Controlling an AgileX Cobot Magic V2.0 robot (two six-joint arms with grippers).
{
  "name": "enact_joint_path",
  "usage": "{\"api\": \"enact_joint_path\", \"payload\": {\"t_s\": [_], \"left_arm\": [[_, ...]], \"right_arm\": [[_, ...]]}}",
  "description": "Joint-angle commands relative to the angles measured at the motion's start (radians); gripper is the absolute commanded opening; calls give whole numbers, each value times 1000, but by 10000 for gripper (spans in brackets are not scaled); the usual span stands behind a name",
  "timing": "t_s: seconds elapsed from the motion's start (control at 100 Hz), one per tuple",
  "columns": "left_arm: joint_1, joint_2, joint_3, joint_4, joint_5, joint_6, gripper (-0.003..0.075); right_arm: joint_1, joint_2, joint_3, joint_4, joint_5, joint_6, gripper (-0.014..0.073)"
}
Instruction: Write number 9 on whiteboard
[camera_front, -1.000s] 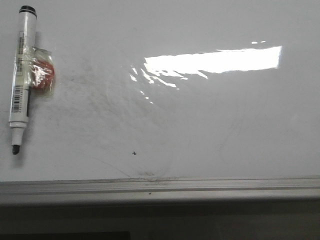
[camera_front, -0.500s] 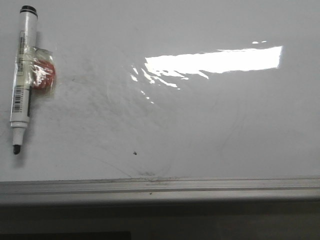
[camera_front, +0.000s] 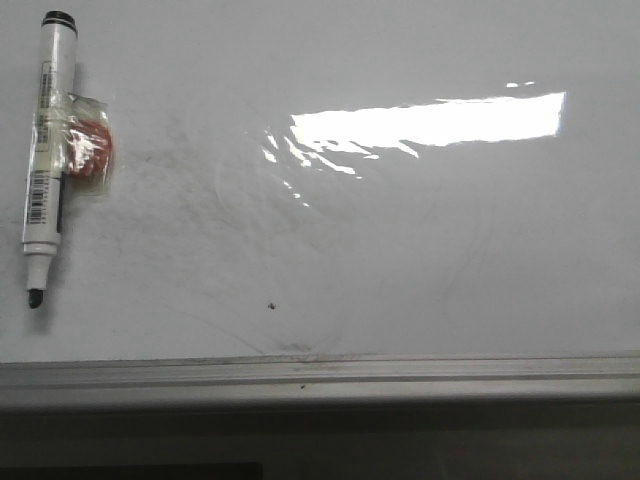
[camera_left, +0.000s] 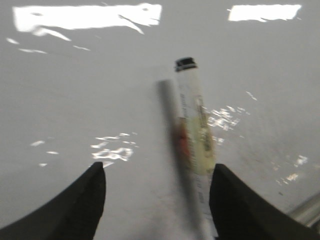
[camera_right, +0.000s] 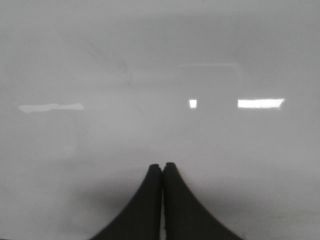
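Note:
The whiteboard (camera_front: 420, 260) fills the front view, glossy white with grey smudges and glare. No number 9 shows on it, only a tiny dark speck (camera_front: 272, 305). A white marker (camera_front: 45, 150) with a black cap end and bare dark tip lies flat at the board's far left. My left gripper (camera_left: 159, 169) is open over the board (camera_left: 75, 100), and the marker (camera_left: 192, 110) lies between its fingers, close to one finger, untouched. My right gripper (camera_right: 162, 166) is shut and empty over bare board (camera_right: 150, 75). Neither gripper shows in the front view.
A red-orange round piece (camera_front: 88, 148) is taped to the marker's side under clear tape. The pale grey frame strip (camera_front: 320, 372) runs along the board's near edge, and a bit of it shows in the left wrist view (camera_left: 306, 212).

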Motion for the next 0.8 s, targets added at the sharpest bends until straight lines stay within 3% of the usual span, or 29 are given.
{"api": "enact_joint_path", "payload": {"t_s": [0.0, 0.23, 0.61, 0.71, 0.79], "left_arm": [[-97, 64, -37, -45, -129, 2, 417], [-246, 215, -39, -69, -264, 2, 395], [-253, 382, -39, -113, -371, 2, 382], [-253, 413, -39, -120, -387, 2, 306], [-253, 425, -39, -159, -403, 2, 197]], "right_arm": [[1, 14, -35, 1, -87, -2, -64], [1, 14, -35, 1, -82, -2, -63], [1, 14, -35, 1, -75, -2, -63], [3, 14, -35, 1, -85, -2, -64], [24, 14, -35, 1, -78, -2, -64]]}}
